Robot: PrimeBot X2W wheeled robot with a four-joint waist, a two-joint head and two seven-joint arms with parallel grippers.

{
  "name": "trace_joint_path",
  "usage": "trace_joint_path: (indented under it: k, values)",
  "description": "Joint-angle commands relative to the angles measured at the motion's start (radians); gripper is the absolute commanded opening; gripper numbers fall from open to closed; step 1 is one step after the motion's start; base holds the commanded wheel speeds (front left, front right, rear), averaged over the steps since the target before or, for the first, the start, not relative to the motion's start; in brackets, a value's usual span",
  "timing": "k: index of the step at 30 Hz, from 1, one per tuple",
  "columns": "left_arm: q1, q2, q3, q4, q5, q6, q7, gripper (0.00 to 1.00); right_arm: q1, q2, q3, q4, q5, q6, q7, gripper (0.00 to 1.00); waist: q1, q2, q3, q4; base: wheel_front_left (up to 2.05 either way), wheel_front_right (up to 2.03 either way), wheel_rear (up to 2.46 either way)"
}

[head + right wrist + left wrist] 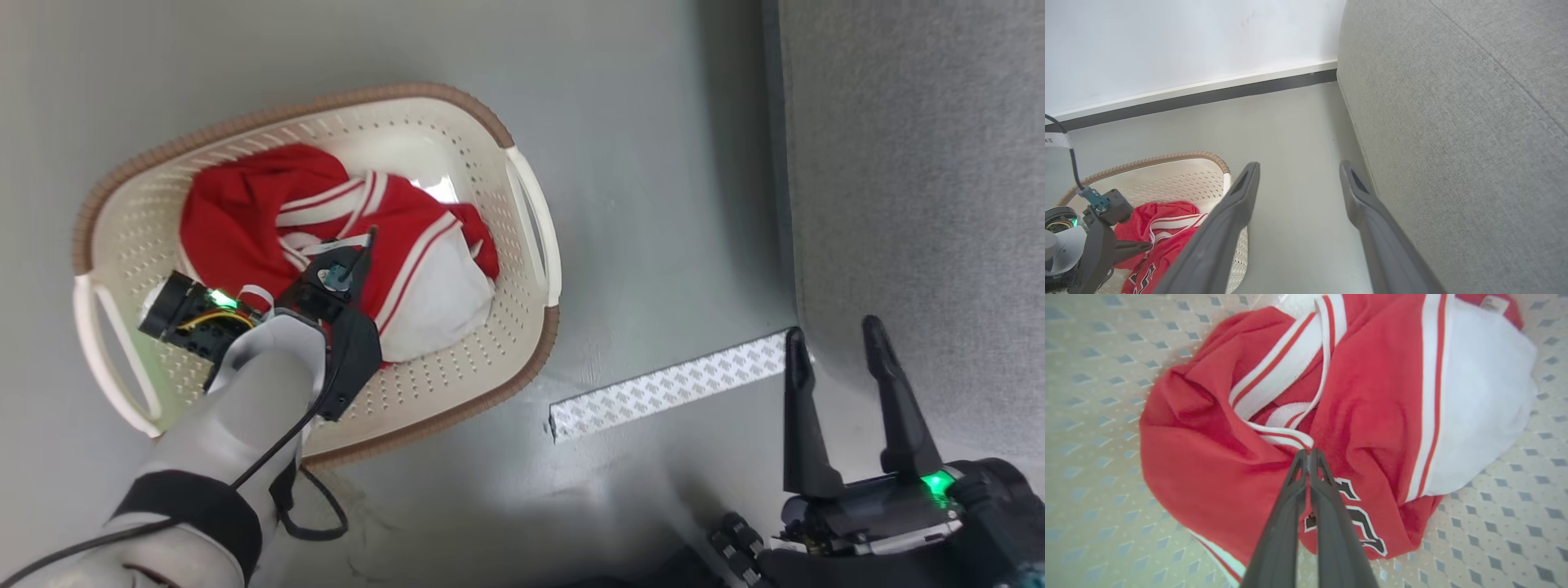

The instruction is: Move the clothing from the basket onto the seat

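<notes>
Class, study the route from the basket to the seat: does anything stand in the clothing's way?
Only the basket's wall and handle on the seat side; the clothing must clear them. Beyond is just floor up to the seat. The tape strip lies flat, and the open right gripper is off to the side.

Living-room-like indoor space, grey fabric seat (pixel 1453 122), laundry basket (pixel 457 384) on smooth grey floor (pixel 653 163), white wall (pixel 1167 41), dark skirting (pixel 1208 97).
</notes>
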Motion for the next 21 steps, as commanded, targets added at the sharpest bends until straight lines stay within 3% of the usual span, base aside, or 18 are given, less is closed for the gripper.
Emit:
trace_joint_path:
  k: [1,10,21]
  values:
    - [0.041,0.001,0.004,-0.002,-0.017,0.004,-0.02,0.0,-0.009,0.002,0.0,0.013,-0.001,0.0,-0.004,1.0,0.0,0.0,-0.053,0.022,0.0,0.0,0.0]
    - [0.178,-0.001,0.033,-0.191,-0.161,-0.001,-0.142,0.0,-0.06,0.001,0.035,0.159,-0.041,0.0,0.049,1.0,0.0,0.0,-0.304,0.1,0.0,0.0,0.0]
    - [0.129,-0.003,0.013,-0.404,-0.264,0.0,-0.185,0.0,-0.098,0.001,0.09,0.296,-0.057,0.0,0.164,1.0,0.0,0.0,-0.634,0.2,0.0,0.0,0.0]
